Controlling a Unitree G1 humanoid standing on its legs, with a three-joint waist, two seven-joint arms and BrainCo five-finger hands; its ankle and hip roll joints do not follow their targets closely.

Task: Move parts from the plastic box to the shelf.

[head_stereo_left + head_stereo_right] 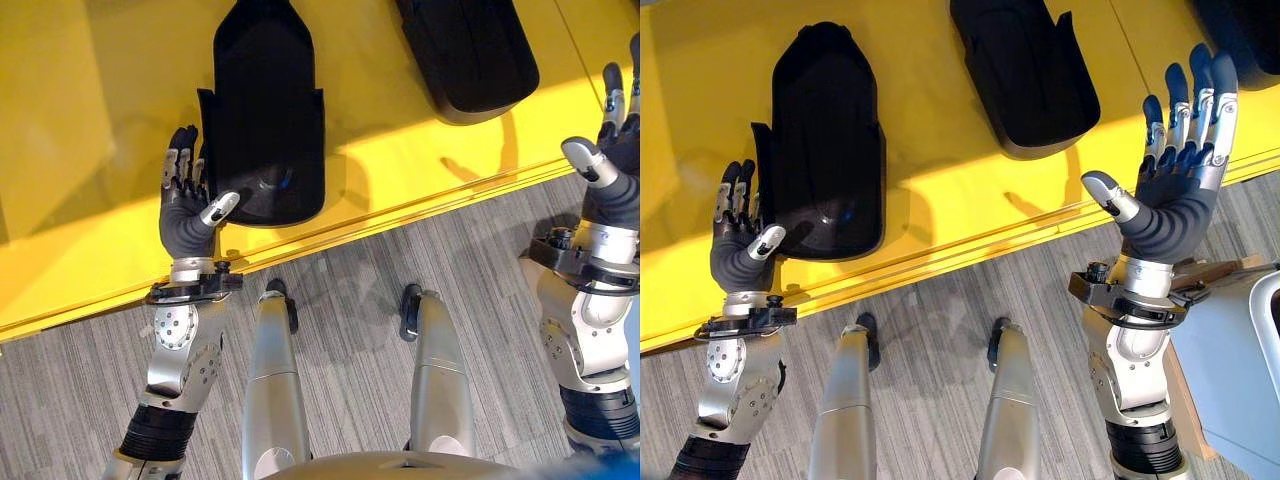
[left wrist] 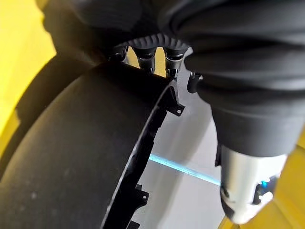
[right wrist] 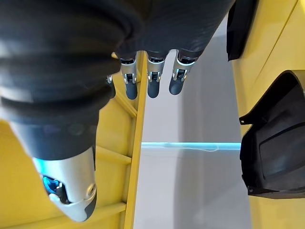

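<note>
Resting beside left hand fingers, black part

Grey striped carpet — floor (below ledge).

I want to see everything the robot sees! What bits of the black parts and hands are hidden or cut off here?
- Second black part: its far end is cut off by the top edge in both eye views.
- First black part: its side next to the left hand is partly hidden by the fingers; in the left wrist view it runs off the edges.
- Right hand: in the left eye view, cut off by the right edge.
- Yellow shelf: runs past the edges.
</note>
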